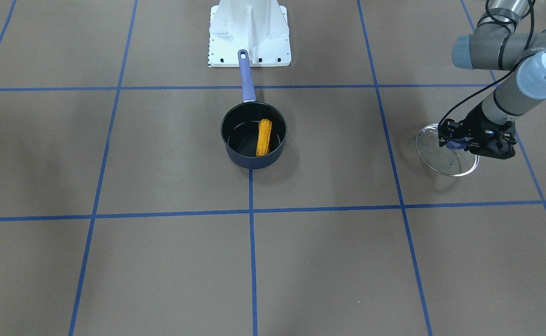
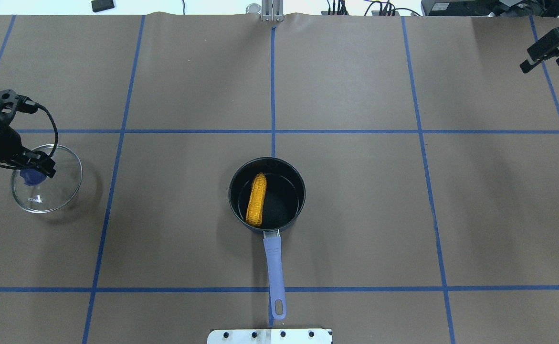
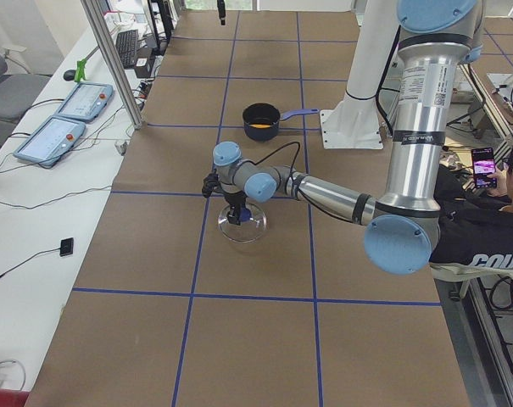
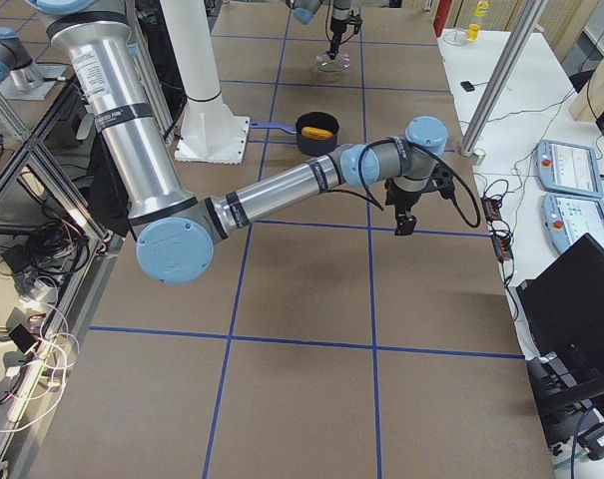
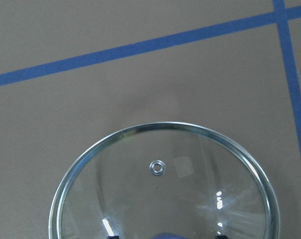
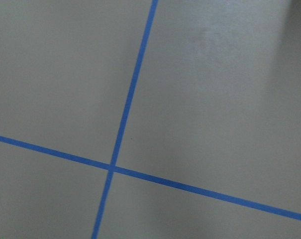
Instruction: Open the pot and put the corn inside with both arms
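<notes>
The pot [image 2: 285, 203] stands upright in the middle of the table [image 2: 355, 215], with no cover on it. It is a small dark blue saucepan, black on the inside. Its long purple-blue handle has a hole at the end and points straight to the near side, toward the white base [image 2: 269, 336] of the robot. The corn [image 2: 256, 206] lies inside the pot, in the left half, close to the wall (a short orange-yellow cob with bumpy kernels, a bit narrower at one end). Its length runs from near to far.

Well apart from the pot, at the left edge of the table, the glass lid [image 2: 52, 196] is under the left gripper [image 2: 33, 172]. The fingers stand at the blue knob [image 2: 30, 179] and grip it. The right gripper [image 2: 542, 67] hangs over the far right corner, with its fingers spread and nothing between them.
</notes>
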{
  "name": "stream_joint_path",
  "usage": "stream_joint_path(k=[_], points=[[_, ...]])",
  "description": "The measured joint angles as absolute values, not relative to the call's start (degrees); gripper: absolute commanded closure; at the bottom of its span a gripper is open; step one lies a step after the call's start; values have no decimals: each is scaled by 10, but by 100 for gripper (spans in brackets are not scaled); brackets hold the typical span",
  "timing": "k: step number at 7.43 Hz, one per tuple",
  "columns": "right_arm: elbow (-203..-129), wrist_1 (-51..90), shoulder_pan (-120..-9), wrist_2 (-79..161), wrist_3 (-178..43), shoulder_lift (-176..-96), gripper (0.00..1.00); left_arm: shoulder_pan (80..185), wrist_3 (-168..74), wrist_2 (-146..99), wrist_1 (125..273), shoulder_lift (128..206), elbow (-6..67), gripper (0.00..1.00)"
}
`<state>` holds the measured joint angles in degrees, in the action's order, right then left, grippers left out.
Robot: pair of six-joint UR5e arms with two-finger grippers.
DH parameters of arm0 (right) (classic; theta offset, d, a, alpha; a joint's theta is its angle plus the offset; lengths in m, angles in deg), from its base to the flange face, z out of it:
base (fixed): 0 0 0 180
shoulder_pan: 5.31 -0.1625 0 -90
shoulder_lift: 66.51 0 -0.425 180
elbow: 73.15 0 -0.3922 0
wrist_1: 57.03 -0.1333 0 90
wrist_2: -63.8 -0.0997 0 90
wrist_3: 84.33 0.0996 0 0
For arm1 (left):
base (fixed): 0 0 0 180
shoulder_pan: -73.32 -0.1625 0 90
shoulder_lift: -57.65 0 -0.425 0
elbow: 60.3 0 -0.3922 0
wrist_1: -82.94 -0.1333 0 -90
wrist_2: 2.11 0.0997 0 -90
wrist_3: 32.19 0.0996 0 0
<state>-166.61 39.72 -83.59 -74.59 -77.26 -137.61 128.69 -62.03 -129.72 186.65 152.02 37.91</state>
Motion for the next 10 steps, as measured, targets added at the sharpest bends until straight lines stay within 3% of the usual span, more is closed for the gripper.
stream_joint_path(k=[8, 10], points=[[-1661, 393, -881, -726, -804, -1449, 0, 1284, -621, -1297, 1867, 1529, 350, 42], [-1661, 393, -880, -726, -803, -1450, 0, 1284, -623, -1297, 1867, 1539, 341, 34]])
